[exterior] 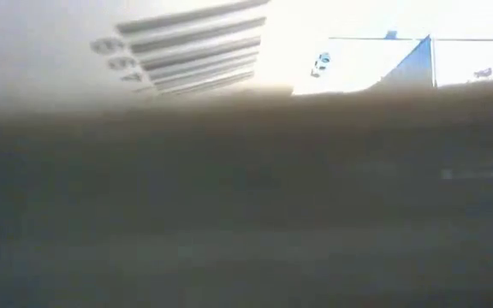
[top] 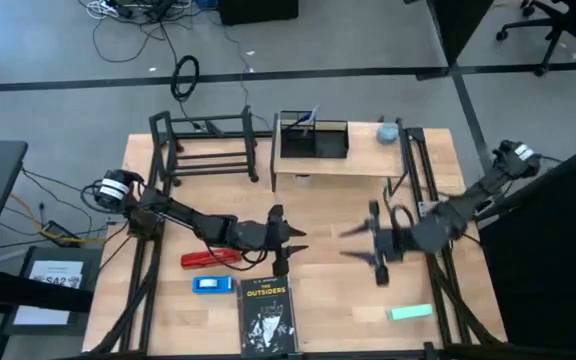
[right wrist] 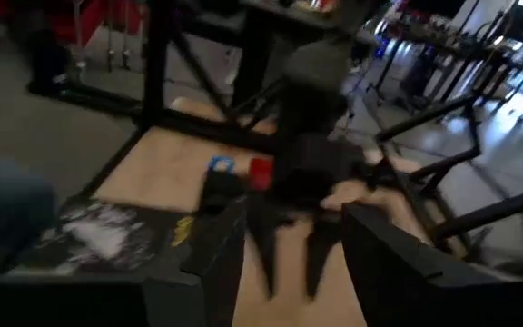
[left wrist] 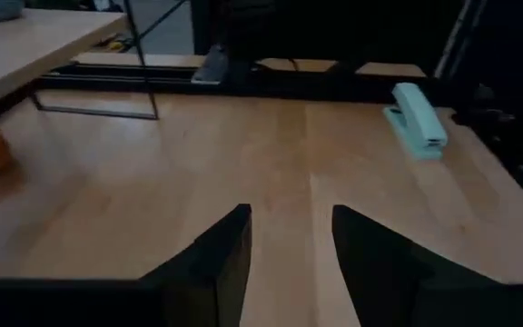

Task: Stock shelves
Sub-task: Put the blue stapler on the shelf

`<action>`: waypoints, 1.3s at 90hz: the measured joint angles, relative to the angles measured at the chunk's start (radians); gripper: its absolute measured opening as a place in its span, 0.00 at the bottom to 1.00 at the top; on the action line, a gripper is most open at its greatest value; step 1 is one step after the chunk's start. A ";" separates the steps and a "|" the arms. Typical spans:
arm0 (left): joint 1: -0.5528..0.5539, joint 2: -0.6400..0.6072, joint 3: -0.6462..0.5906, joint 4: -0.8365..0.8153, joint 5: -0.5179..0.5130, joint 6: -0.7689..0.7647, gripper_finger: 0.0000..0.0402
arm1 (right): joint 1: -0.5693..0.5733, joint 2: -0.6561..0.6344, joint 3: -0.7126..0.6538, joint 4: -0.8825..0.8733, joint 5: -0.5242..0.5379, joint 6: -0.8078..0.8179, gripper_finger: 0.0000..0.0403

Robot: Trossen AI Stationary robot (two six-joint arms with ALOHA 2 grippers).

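Both grippers, left gripper (top: 290,247) and right gripper (top: 366,243), hover empty with fingers spread at mid-table, well short of the black rack (top: 208,147) and wood-topped shelf (top: 340,168) along the far edge.
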 joint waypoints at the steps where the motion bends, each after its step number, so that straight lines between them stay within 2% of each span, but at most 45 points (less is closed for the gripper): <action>1: -0.003 0.000 0.000 0.000 0.000 -0.001 0.34 | 0.012 0.006 0.000 -0.003 0.008 0.012 0.37; 13: -0.036 0.000 0.000 -0.002 0.000 -0.046 0.34 | 0.129 0.075 0.000 -0.020 0.037 0.144 0.37; 21: -0.057 0.000 0.000 -0.006 0.000 -0.080 0.34 | 0.174 0.116 0.017 -0.085 -0.007 0.255 0.37; 29: -0.079 0.000 0.000 -0.006 0.000 -0.108 0.34 | 0.194 0.154 0.067 -0.273 -0.111 0.443 0.37; 40: -0.104 0.000 0.000 -0.008 0.000 -0.134 0.34 | 0.199 0.209 0.145 -0.536 -0.337 0.686 0.37; 53: -0.122 0.000 0.000 -0.007 -0.005 -0.137 0.34 | 0.211 0.263 0.179 -0.663 -0.575 0.916 0.37; 64: -0.127 0.000 0.000 -0.007 -0.019 -0.134 0.34 | 0.261 0.302 0.181 -0.673 -0.729 0.939 0.39; 86: -0.127 0.000 0.000 -0.012 -0.021 -0.130 0.34 | 0.344 0.423 0.180 -0.878 -0.878 1.027 0.53; 102: -0.127 0.000 0.000 -0.024 -0.021 -0.128 0.34 | 0.363 0.497 0.180 -0.929 -0.911 1.038 0.66; 117: -0.127 0.000 0.000 -0.027 -0.021 -0.127 0.34 | 0.372 0.571 0.180 -0.954 -0.878 1.081 0.68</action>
